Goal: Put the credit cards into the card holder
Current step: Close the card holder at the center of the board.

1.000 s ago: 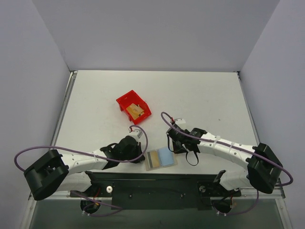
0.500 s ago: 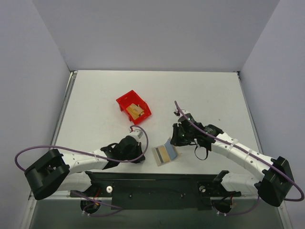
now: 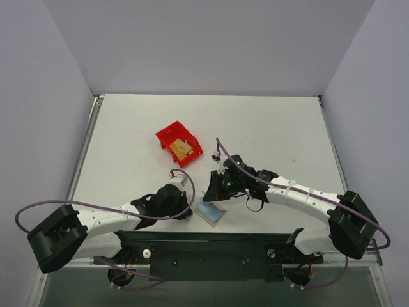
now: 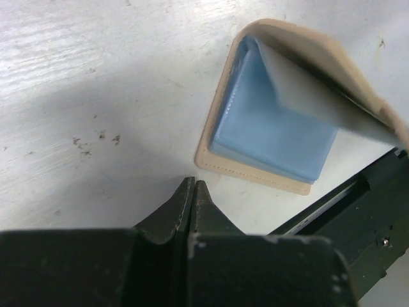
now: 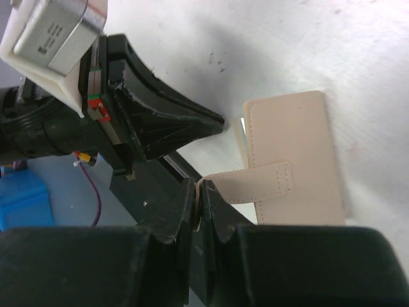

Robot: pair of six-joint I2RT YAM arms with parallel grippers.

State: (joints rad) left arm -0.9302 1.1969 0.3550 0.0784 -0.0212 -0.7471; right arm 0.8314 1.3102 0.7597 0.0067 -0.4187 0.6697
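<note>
The beige card holder [image 3: 209, 213] lies near the table's front edge, half folded, with its light blue lining [image 4: 271, 131] showing under the raised flap [image 4: 319, 61]. My right gripper [image 3: 215, 192] is shut on the card holder's snap tab [image 5: 255, 184] and holds the flap over the wallet body [image 5: 297, 144]. My left gripper [image 3: 189, 208] is shut and empty, its tips [image 4: 193, 185] on the table just left of the wallet's edge. Orange-yellow credit cards [image 3: 182, 149] lie in the red bin. No card shows inside the wallet.
The red plastic bin [image 3: 167, 136] stands behind the wallet, left of centre. The black mounting rail [image 4: 358, 211] runs along the table's front edge, right beside the wallet. The left gripper's fingers [image 5: 172, 125] show in the right wrist view, close to the wallet.
The wallet lay open and flat with a card stripe showing. My right gripper has pulled its flap up and over to the left, partly covering the inside. The left gripper stayed put.
</note>
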